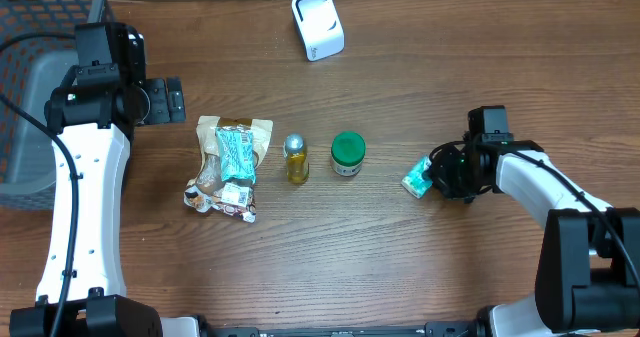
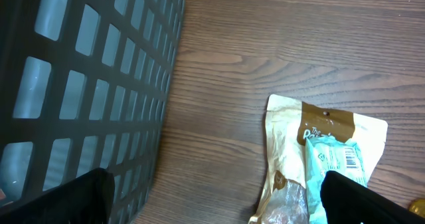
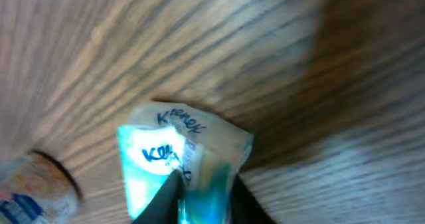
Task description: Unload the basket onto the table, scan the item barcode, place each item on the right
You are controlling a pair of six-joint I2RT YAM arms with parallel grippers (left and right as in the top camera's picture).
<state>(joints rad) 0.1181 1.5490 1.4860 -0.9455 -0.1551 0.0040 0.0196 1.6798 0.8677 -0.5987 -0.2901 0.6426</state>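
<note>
Biggest first: the wooden table [image 1: 400, 267] fills my overhead feed, and my marker on it is the green-lidded jar [image 1: 347, 154], sitting about mid-table. Far out left of the jar, the grey basket [image 1: 30, 127] stands on the table. The left gripper [image 1: 170, 100] hovers between basket and jar; on its wrist camera its fingers [image 2: 86, 197] are spread wide, released, bare wood, the basket's edge and part of the snack bags between them. Left of the jar lies the pile of snack bags [image 1: 232, 167]. Behind the jar, well apart, stands the white scanner [image 1: 318, 24]. Just beside the jar on its left is the small gold bottle [image 1: 296, 158], upright.

Now the item: the tissue pack [image 1: 416, 179] is right of the jar, near it but not touching. The right gripper [image 1: 440, 177] is clenched on it, and the wrist view shows the fingers [image 3: 166, 197] pinching one end of the crumpled pack [image 3: 179, 144]. Its long axis runs diagonally, the free lettered end pointing away from the gripper, back toward the jar's side.
</note>
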